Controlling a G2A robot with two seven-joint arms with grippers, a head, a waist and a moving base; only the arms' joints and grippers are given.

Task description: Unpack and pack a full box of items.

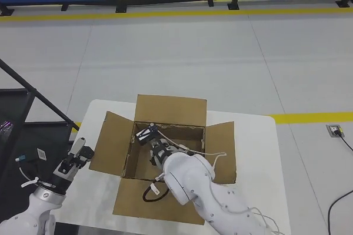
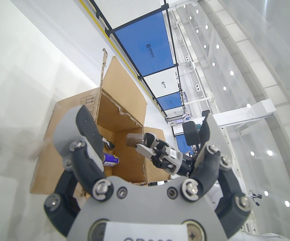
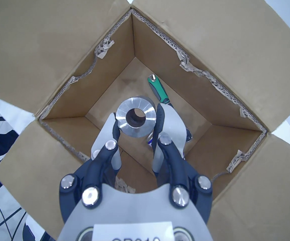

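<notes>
- I see the silver metal cylinder with a central hole [image 3: 136, 119] over the open brown cardboard box [image 3: 59, 38], its axis pointing back at the wrist camera.
- The right gripper [image 3: 137, 121] pinches its round sides.
- The left gripper [image 2: 146, 121] has its fingers spread.

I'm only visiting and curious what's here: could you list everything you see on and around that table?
table: one, white, under the box.
box: one, brown cardboard, flaps open, on the table.
ring: one, silver metal, held over the box's opening.
ratchet wrench: one, green handle, on the box floor.
can: one, blue, inside the box.
left gripper: one, grey and black, open, beside the box.
right gripper: one, grey and black, shut on the ring.
</notes>
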